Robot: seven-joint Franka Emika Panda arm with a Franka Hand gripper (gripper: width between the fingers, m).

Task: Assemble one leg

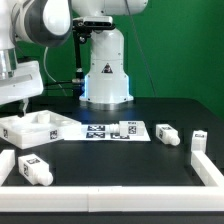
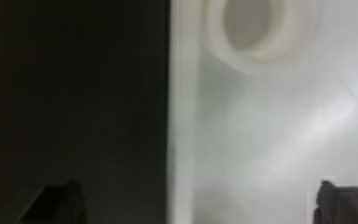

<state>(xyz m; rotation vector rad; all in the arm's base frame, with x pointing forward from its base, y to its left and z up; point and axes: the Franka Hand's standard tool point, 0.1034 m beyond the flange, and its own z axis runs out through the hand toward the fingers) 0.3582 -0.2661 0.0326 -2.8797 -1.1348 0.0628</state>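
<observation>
The large white square panel [image 1: 38,127] lies at the exterior view's left. My gripper [image 1: 18,103] hangs just above its near-left edge. In the wrist view the gripper [image 2: 199,205] is open, its dark fingertips [image 2: 55,205] far apart, with the panel's edge and a corner hole [image 2: 250,25] below them. Whether the fingertips touch the panel is unclear. White stubby legs with tags lie on the table: one [image 1: 167,133] and another [image 1: 198,138] at the right, one [image 1: 35,170] at the front left. None is held.
The marker board [image 1: 115,131] lies flat in the middle of the black table. A white rail [image 1: 120,190] runs along the front edge and up the right side. The robot base [image 1: 105,75] stands at the back before a green backdrop.
</observation>
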